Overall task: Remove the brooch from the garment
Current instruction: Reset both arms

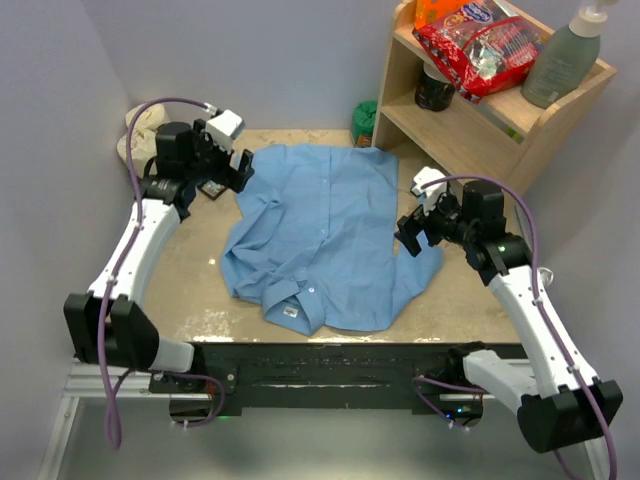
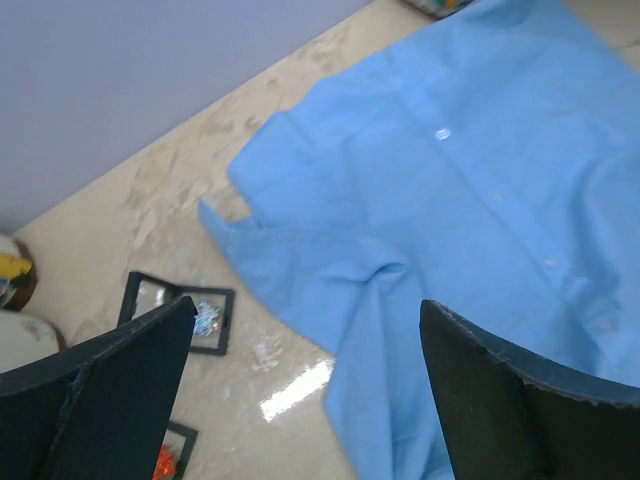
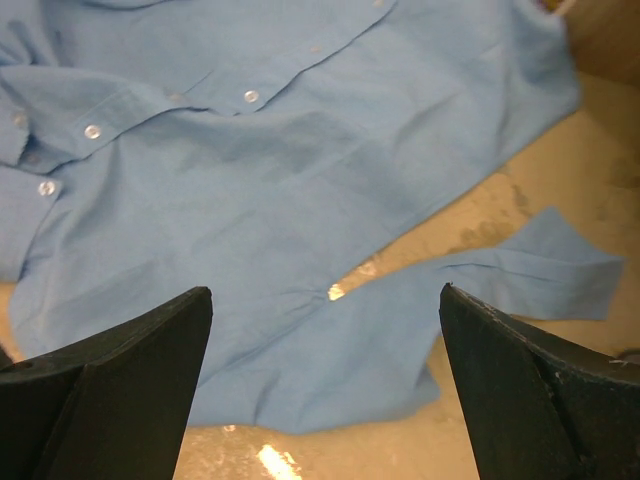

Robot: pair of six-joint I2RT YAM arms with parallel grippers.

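Note:
The garment [image 1: 315, 235] is a light-blue button-up shirt spread flat mid-table, its collar and white label toward me. No brooch shows on it. My left gripper [image 1: 226, 165] [image 2: 307, 302] hangs open over the table by the shirt's far-left sleeve [image 2: 380, 300], holding nothing. Beside that sleeve lie two black-framed cases, one with a small iridescent piece [image 2: 207, 318], one with an orange piece [image 2: 165, 462]; I cannot tell which is the brooch. My right gripper [image 1: 420, 232] [image 3: 326, 289] stands open and empty above the shirt's right sleeve [image 3: 400, 330].
A wooden shelf [image 1: 470, 120] at the back right carries a red snack bag [image 1: 478, 45], a grey-green pump bottle [image 1: 562, 60] and a dark jar [image 1: 434, 90]. A green object [image 1: 363, 122] sits by its foot. A cream bundle [image 1: 138, 135] lies at the back left.

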